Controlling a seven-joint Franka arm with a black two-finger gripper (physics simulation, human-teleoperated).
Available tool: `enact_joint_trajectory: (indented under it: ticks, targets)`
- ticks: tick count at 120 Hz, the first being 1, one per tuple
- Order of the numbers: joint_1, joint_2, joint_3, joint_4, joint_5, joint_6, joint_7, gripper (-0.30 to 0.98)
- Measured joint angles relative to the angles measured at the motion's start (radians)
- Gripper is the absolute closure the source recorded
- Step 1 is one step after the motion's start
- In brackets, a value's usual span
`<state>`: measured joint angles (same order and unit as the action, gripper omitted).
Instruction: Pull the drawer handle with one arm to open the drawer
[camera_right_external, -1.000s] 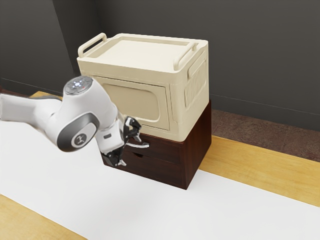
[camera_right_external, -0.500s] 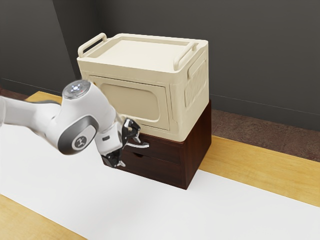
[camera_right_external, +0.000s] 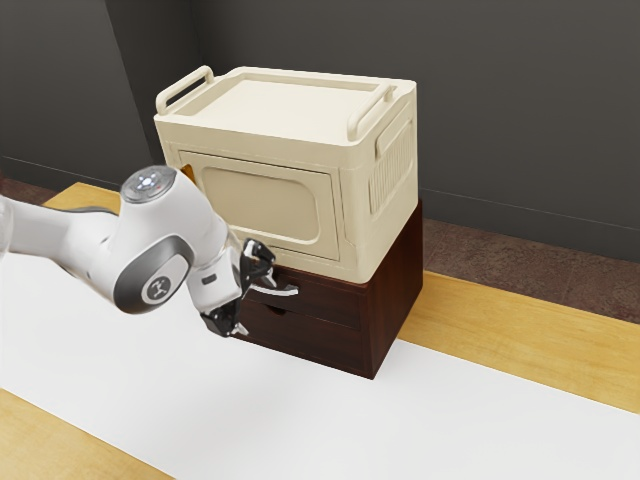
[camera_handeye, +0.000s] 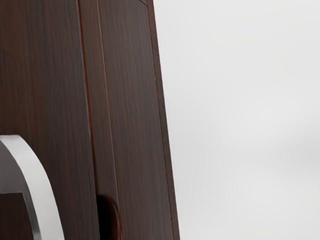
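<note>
Across the front of the upper drawer (camera_right_external: 333, 302) sits the curved silver handle (camera_right_external: 286, 292); the drawer looks shut or nearly so. Close by it is the end effector (camera_right_external: 255, 306), its fingers spread wide with nothing gripped between them; whether either touches the metal, I cannot tell. The likeliest failure is a grip that catches just one end of the handle, since the end effector stands toward that side: a pull there could slip off or make the drawer bind askew. Pushing in too deep might knock a fingertip against the wood. Beneath a bulky cream box (camera_right_external: 265, 205), the cabinet (camera_right_external: 394, 290) could slide along the surface (camera_right_external: 530, 318) if the drawer sticks under a hard tug.
</note>
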<state>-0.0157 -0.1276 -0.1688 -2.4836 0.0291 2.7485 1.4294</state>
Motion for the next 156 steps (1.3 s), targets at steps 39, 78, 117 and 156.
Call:
enact_joint_trajectory:
  ticks: [39, 78, 117, 156]
  targets:
    - [0.004, 0.001, 0.002, 0.000, -0.009, 0.003, -0.015, 0.20]
    - [0.004, -0.005, 0.002, -0.005, -0.012, 0.003, -0.026, 0.48]
    - [0.006, -0.018, 0.003, 0.007, -0.029, -0.041, -0.051, 0.65]
    - [-0.003, -0.063, 0.003, -0.011, -0.058, -0.102, -0.068, 0.67]
